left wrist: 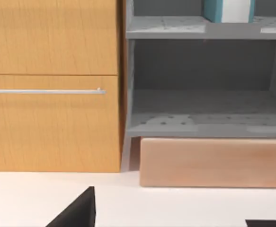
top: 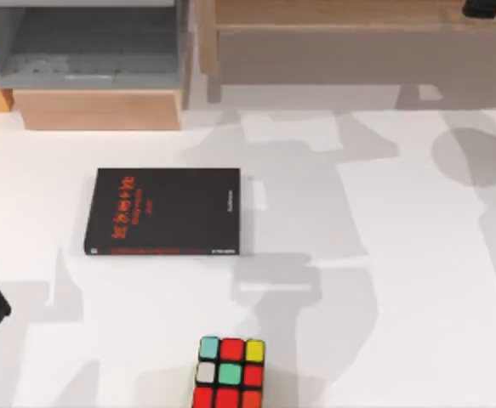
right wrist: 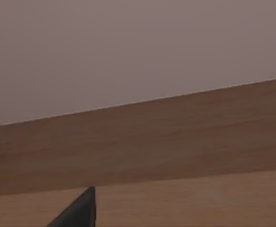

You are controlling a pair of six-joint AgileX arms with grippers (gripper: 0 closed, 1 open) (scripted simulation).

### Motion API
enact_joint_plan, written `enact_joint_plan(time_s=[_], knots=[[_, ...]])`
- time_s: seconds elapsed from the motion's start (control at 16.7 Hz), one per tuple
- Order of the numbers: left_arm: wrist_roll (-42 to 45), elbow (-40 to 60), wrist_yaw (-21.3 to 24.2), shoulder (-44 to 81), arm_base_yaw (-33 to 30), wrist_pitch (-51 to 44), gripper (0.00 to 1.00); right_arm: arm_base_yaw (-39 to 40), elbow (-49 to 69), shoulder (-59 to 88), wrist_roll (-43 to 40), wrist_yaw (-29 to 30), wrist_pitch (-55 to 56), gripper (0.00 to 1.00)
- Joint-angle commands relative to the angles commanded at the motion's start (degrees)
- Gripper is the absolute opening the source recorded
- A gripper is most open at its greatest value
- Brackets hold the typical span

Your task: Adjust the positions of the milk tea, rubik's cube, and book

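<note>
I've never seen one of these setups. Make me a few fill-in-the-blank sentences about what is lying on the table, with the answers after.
1. The book lies flat with its ____ cover facing up.
2. The lettering on that cover is ____.
3. The rubik's cube sits nearer the bottom edge of the top view than the book, and the centre square of its upper face is ____.
4. Book and cube both rest on a ____ table.

Missing words: black; red; green; white

Table (top: 418,280): right half open, free passage. Book (top: 164,212) flat left of centre; rubik's cube (top: 229,374) at near edge, well apart, clear lane between. Far edge blocked by grey shelf unit (top: 86,47) and wooden shelf (top: 358,42).
</note>
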Motion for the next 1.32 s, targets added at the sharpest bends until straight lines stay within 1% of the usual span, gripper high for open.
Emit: enact_joint_plan(time_s=[0.24,0.42,0.6,0.78,0.9,1.02,1.2,1.32], knots=[[0.00,0.00,0.00,0.00,0.00,0.00,1.00,13.86,16.46,3.17,11.36,2.27,-29.13,1.00],[0.00,0.00,0.00,0.00,0.00,0.00,1.00,25.01,26.02,6.10,20.76,3.91,-52.33,1.00],[0.00,0.00,0.00,0.00,0.00,0.00,1.00,35.78,32.52,8.70,30.15,5.45,-73.48,1.00],[0.00,0.00,0.00,0.00,0.00,0.00,1.00,45.57,36.43,10.19,38.71,6.79,-90.76,1.00],[0.00,0.00,0.00,0.00,0.00,0.00,1.00,51.03,37.59,10.60,43.50,7.55,-99.51,1.00],[0.00,0.00,0.00,0.00,0.00,0.00,1.00,55.31,37.61,10.80,47.26,8.17,-105.81,1.00],[0.00,0.00,0.00,0.00,0.00,0.00,1.00,59.03,36.83,10.82,50.53,8.72,-110.80,1.00],[0.00,0.00,0.00,0.00,0.00,0.00,1.00,59.41,36.72,10.80,50.86,8.78,-111.28,1.00]])
